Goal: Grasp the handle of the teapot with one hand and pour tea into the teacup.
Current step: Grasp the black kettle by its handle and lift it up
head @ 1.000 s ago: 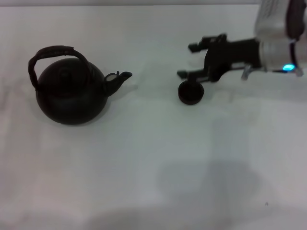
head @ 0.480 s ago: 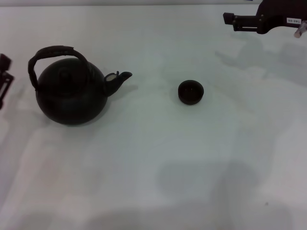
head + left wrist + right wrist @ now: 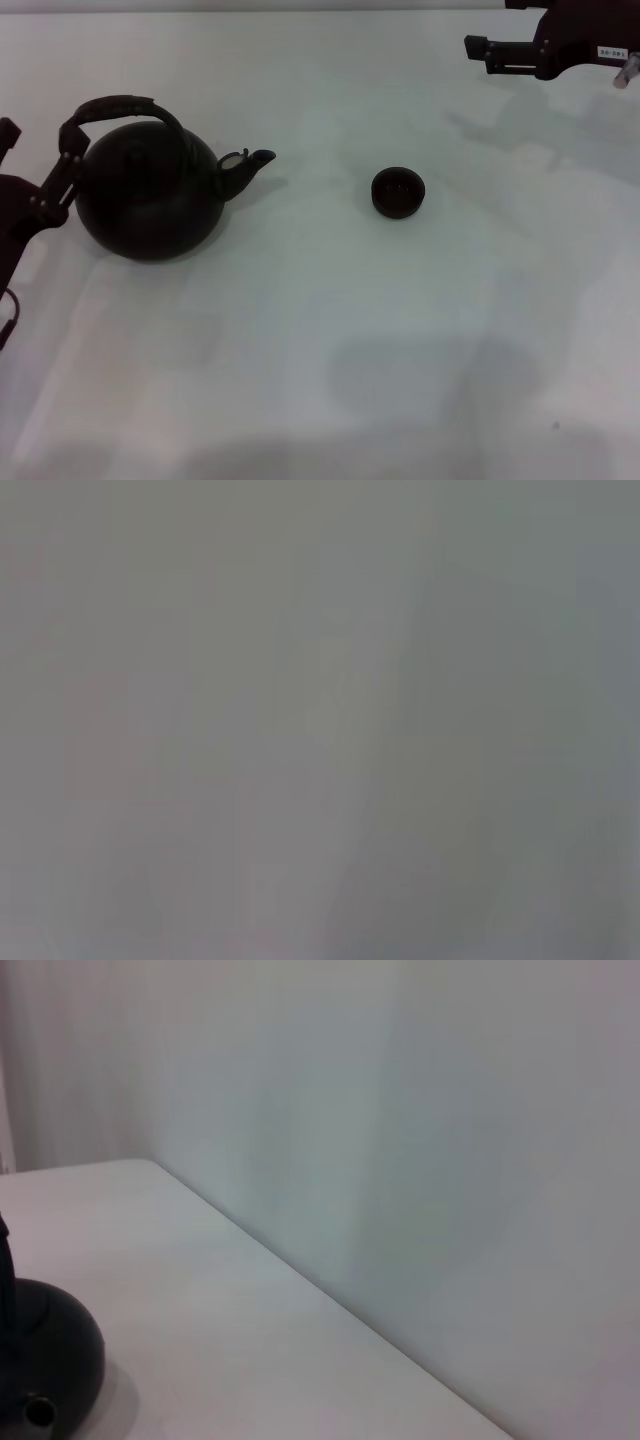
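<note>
Your teapot (image 3: 148,200) sits on the white table (image 3: 320,330) at about nine o'clock from the centre, its spout aimed toward three o'clock, with the handle (image 3: 112,108) arching over the lid. The teacup (image 3: 398,192) stands well apart at the pot's three o'clock. Your left gripper (image 3: 40,165) is at the pot's nine o'clock side, fingers spread. The right gripper (image 3: 490,48) is up at one o'clock; its fingers are spread too.
</note>
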{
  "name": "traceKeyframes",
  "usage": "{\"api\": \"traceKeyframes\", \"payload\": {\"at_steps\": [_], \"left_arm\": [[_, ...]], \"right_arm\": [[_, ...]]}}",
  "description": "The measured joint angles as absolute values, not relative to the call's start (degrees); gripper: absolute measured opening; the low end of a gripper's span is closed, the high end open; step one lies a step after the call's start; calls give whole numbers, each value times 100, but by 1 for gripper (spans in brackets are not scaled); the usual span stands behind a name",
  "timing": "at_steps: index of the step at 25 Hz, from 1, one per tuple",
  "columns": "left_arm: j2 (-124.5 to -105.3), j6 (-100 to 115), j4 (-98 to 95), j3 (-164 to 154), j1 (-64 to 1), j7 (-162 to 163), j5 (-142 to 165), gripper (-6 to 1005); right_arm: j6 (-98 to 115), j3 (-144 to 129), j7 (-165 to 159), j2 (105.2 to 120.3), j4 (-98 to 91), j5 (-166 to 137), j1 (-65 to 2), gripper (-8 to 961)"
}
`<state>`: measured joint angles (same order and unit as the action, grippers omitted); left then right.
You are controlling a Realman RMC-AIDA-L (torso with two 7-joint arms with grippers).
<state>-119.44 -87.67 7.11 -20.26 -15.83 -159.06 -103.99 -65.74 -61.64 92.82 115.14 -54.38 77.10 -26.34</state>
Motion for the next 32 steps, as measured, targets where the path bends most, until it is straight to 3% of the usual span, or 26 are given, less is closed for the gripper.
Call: {"api": "traceKeyframes", "payload": {"at_steps": [30, 32], "left_arm": [[-11955, -7902, 1459, -1704, -1855, -16167, -10493, 763], [-11957, -7909, 1481, -1704, -1856, -16167, -10495, 671]], "right_arm": [[-6461, -6126, 9442, 11505, -5199, 7743, -2635, 827], [-6443, -6126, 9445, 11506, -5175, 7743, -2639, 827]]}}
